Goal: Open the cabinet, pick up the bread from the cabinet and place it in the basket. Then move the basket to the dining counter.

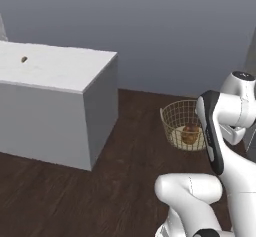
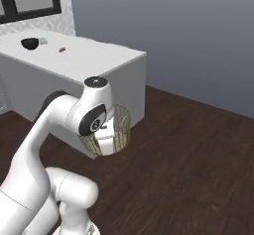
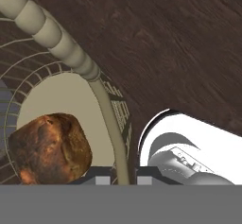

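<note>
Close against the hand view's lower edge, the dark two-finger end effector (image 3: 124,176) is pinched on the wall of the round golden-tan wire-mesh basket (image 3: 101,105) — one tip inside, one outside. Small rounded brown bread loaf (image 3: 47,147) lies on the basket's tan base. Basket hangs over dark wood floor (image 1: 135,126), right of the white-topped, grey-sided dining surface (image 1: 60,71).
</note>
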Available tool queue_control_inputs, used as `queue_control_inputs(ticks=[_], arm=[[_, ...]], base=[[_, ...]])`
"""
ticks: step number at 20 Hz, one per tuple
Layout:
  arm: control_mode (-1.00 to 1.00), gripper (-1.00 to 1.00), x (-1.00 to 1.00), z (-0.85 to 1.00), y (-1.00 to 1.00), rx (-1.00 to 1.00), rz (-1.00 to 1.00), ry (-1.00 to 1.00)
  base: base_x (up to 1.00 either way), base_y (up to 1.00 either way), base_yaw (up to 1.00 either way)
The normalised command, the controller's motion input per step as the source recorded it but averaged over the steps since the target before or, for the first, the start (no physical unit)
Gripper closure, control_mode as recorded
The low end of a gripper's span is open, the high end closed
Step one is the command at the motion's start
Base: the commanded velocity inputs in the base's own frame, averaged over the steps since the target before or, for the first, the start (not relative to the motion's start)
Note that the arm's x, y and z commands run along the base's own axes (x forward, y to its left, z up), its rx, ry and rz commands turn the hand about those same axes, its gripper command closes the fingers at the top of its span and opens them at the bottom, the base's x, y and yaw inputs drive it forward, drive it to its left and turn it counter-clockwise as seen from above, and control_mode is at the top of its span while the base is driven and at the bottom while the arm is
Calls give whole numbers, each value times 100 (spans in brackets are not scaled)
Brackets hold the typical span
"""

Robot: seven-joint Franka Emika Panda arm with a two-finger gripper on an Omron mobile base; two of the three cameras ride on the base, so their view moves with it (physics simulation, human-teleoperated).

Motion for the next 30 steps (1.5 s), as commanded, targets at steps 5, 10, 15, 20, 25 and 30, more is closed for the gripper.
queue_control_inputs(ticks=[5, 10, 15, 20, 25, 30], arm=[[100, 100, 0, 0, 0, 0, 0, 0], [100, 100, 0, 0, 0, 0, 0, 0], [100, 100, 0, 0, 0, 0, 0, 0], [100, 100, 0, 0, 0, 0, 0, 0], [100, 100, 0, 0, 0, 0, 0, 0], [100, 100, 0, 0, 0, 0, 0, 0]], base=[[51, 100, -42], [60, 100, -37], [58, 90, -13], [76, 42, 0], [80, 65, -5], [53, 62, -7]])
